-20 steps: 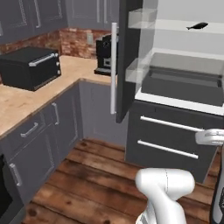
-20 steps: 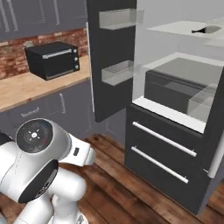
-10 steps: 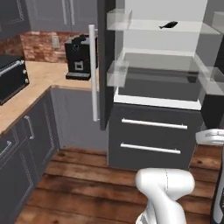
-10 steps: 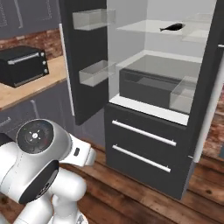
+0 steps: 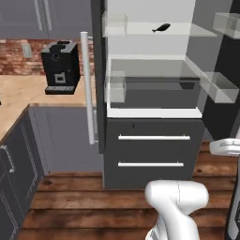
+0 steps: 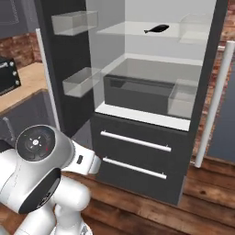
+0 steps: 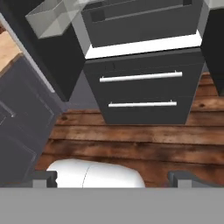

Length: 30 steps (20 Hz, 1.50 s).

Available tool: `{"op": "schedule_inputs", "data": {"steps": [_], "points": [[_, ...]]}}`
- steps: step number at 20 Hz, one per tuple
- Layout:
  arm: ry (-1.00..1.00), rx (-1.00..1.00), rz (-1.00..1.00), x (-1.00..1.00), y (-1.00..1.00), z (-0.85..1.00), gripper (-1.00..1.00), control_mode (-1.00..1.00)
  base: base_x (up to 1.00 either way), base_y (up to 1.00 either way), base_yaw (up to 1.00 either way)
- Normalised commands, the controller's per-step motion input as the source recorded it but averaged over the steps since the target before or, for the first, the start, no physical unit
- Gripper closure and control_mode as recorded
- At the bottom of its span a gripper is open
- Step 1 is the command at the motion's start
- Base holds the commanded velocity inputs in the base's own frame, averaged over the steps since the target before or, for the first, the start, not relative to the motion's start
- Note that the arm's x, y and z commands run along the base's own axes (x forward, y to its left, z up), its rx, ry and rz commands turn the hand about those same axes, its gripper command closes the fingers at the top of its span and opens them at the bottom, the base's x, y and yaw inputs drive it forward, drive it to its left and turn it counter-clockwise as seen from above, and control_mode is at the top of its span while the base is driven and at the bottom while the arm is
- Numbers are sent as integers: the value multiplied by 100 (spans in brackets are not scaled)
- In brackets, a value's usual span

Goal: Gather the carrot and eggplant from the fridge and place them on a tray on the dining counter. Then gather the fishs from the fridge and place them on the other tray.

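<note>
Wooden floor (image 5: pixel 70 201) below open fridge (image 5: pixel 152 140); fish (image 5: pixel 161 28) on shelf.

Both fridge doors (image 6: pixel 55 69) stand wide; the shelf (image 5: pixel 154 33) front is unobstructed.

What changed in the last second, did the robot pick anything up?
No. Only the base moved: it turned toward the open fridge, so the whole view swung and the toaster oven slid out of the left base view. The fish lies on its upper shelf as before, and the arm stays folded low, its gripper holding nothing.
</note>
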Motion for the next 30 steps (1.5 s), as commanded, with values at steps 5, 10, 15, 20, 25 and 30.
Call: {"op": "schedule_inputs", "data": {"steps": [5,10,15,20,25,30], "points": [[0,0,0,0,0,0,-100,100,54,34,-32],[0,0,0,0,0,0,-100,100,49,34,-27],[0,0,0,0,0,0,-100,100,54,20,-14],[0,0,0,0,0,0,-100,100,63,4,0],[0,0,0,0,0,0,-100,100,60,5,7],[0,0,0,0,0,0,-100,100,43,0,7]]}}
